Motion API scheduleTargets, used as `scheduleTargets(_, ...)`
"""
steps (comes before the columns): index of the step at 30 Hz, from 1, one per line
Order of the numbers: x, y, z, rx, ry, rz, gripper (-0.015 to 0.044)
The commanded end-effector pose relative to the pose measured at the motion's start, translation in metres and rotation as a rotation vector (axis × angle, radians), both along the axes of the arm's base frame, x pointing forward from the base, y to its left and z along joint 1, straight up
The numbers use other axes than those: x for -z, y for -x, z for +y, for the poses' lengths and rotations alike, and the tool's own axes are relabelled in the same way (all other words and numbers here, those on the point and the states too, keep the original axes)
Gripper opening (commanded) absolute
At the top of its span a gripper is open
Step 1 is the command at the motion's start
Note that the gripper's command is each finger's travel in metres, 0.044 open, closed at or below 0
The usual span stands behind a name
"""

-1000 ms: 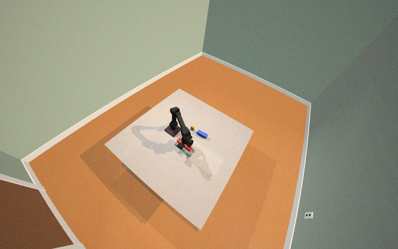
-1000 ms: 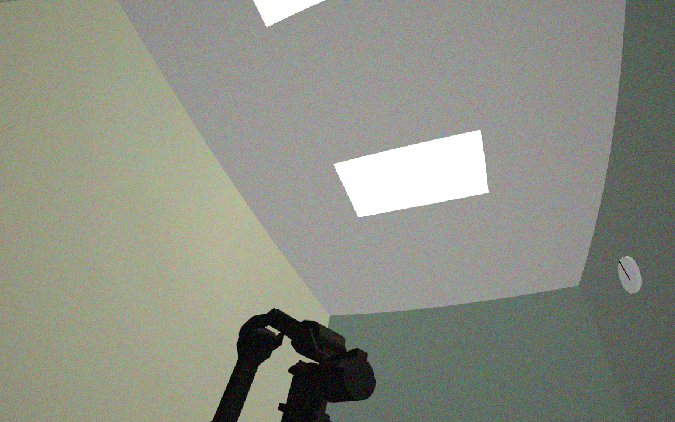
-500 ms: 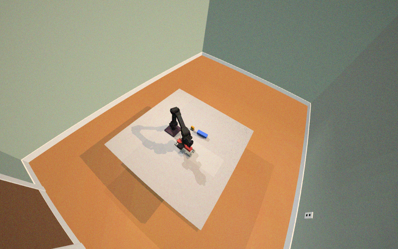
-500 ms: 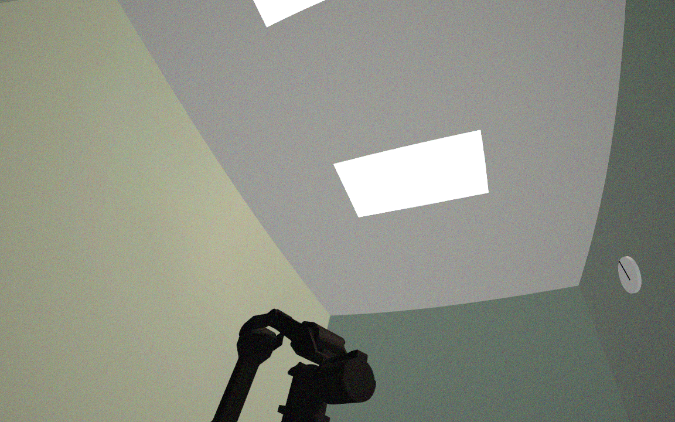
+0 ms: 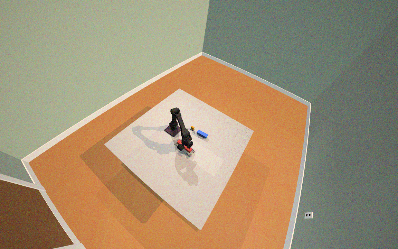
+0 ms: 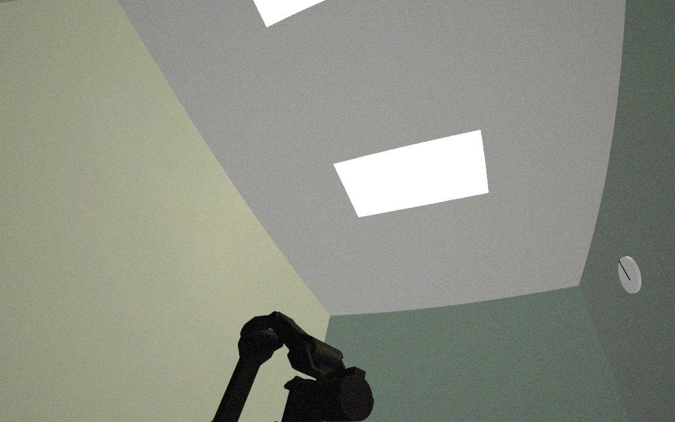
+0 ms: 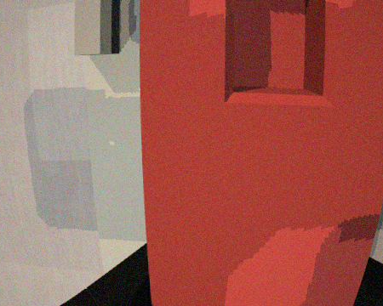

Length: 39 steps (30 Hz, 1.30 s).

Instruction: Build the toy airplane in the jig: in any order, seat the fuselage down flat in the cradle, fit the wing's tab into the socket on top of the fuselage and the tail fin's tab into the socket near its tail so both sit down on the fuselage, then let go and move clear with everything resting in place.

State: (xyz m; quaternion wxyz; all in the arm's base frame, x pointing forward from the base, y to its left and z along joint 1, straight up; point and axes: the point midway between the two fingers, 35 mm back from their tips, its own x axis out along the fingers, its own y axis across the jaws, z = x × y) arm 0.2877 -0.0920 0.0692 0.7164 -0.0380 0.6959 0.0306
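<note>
My gripper (image 5: 184,146) (image 7: 242,252) is shut on the red fuselage (image 5: 189,149) (image 7: 264,170); the black fingers stand at its two sides. The fuselage is over the pale grey-green jig (image 5: 192,153) (image 7: 117,178) and lined up roughly along it. I cannot tell whether it is touching the cradle. A socket shows in its top in the wrist view. The blue wing (image 5: 201,134) lies on the table beyond the jig. The small orange tail fin (image 5: 192,127) is beside the wing, nearer the arm's base. The exterior view shows only the upper arm, none of the parts.
The arm's dark base plate (image 5: 172,130) stands on the white table (image 5: 200,204), to the left of the tail fin. One jig post (image 7: 87,30) rises left of the fuselage in the wrist view. The arm's shadow falls across the table.
</note>
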Motion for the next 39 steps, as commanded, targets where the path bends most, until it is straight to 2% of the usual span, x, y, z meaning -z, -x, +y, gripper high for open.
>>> scheduleTargets(1,0.0067,0.0008,-0.0002,-0.003,0.002,0.002,0.0196)
scheduleTargets(8,0.0138,0.0011,-0.0002,-0.003,0.002,0.002,0.0196)
scheduleTargets(14,0.0116,0.0007,0.0001,0.0,-0.001,0.002,0.0156)
scheduleTargets(19,0.0116,0.0007,0.0001,0.0,-0.001,0.002,0.0025)
scheduleTargets(35,0.0116,0.0007,0.0001,0.0,-0.001,0.002,0.044)
scheduleTargets(39,0.0116,0.0007,0.0001,0.0,-0.001,0.002,0.044)
